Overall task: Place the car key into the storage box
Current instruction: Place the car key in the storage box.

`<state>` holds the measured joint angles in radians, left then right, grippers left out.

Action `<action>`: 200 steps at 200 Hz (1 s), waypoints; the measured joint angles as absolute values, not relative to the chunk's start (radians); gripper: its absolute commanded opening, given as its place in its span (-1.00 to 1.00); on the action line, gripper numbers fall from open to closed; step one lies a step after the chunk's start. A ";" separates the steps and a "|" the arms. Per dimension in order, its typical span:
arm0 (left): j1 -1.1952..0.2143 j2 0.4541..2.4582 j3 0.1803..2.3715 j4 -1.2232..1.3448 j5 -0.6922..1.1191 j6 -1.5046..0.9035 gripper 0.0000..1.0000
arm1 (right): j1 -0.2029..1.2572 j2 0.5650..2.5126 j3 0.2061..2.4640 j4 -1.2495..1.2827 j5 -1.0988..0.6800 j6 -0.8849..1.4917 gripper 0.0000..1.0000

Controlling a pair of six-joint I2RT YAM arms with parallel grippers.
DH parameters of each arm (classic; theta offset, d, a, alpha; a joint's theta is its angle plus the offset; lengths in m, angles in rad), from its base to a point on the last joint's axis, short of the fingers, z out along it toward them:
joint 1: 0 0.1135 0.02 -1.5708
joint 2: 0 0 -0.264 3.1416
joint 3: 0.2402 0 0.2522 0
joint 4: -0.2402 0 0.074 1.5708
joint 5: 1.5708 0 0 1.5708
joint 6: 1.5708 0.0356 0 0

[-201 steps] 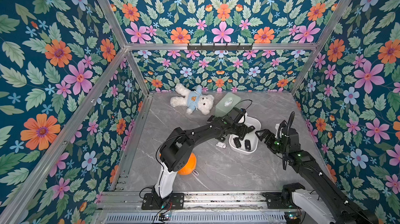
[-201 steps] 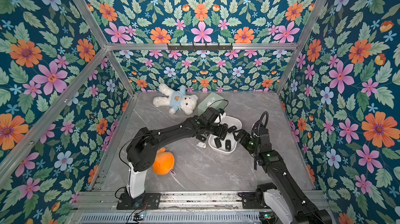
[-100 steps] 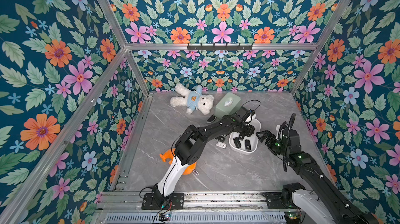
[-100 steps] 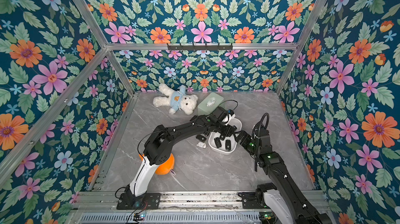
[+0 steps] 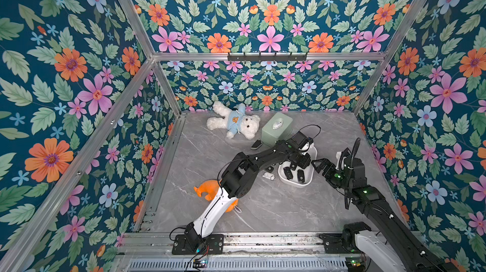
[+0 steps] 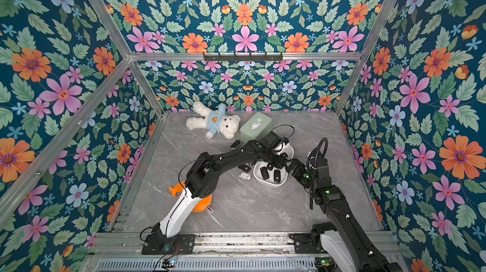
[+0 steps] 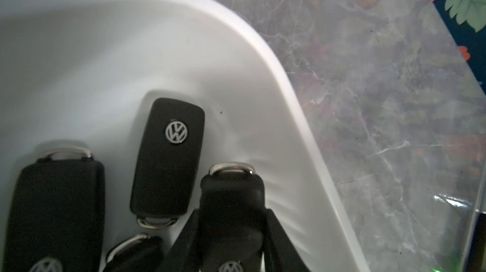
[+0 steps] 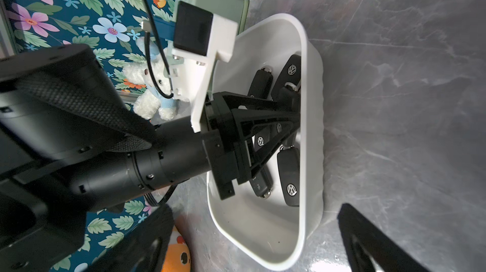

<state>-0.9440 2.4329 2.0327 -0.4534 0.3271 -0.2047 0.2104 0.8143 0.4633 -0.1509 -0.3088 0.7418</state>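
Note:
The white storage box (image 5: 297,184) (image 6: 272,184) stands on the grey table right of centre, with several black car keys (image 5: 288,173) lying in it. My left gripper (image 5: 302,161) (image 7: 232,234) reaches down into the box, shut on another black car key (image 7: 232,199) with a metal loop. The right wrist view shows that gripper (image 8: 294,110) low between the box's walls (image 8: 310,126). My right gripper (image 5: 319,164) (image 8: 257,252) stands open just right of the box, holding nothing. More keys lie on the table: one by the green box (image 5: 256,144), others (image 5: 268,169) half hidden under my left arm.
A white teddy bear (image 5: 234,126) and a pale green box (image 5: 276,128) lie at the back. An orange toy (image 5: 207,191) sits under my left arm's elbow. A small pale object (image 5: 268,176) lies left of the storage box. Floral walls enclose the table.
My left arm has stretched further out and lowered the held key into the storage box. The right arm has hardly moved.

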 measured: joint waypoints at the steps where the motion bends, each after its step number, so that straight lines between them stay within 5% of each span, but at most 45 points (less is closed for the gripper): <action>1: -0.944 2.434 2.034 -0.455 0.326 -0.204 -0.24 | 0.210 0.814 0.463 -0.150 -0.309 0.742 0.99; 46: -0.960 2.480 2.104 -0.508 0.278 -0.174 -0.21 | 0.210 0.804 0.459 -0.143 -0.309 0.742 0.99; 109: -0.973 2.479 2.118 -0.554 0.229 -0.152 0.28 | 0.210 0.825 0.468 -0.126 -0.313 0.743 0.99; 200: -0.948 2.269 2.024 -0.509 0.170 -0.229 0.31 | 0.210 0.836 0.559 -0.105 -0.338 0.721 0.99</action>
<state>-0.9482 2.2692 2.0235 -0.5095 0.1699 -0.2287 0.2100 0.8360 0.5591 -0.1051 -0.3378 0.7212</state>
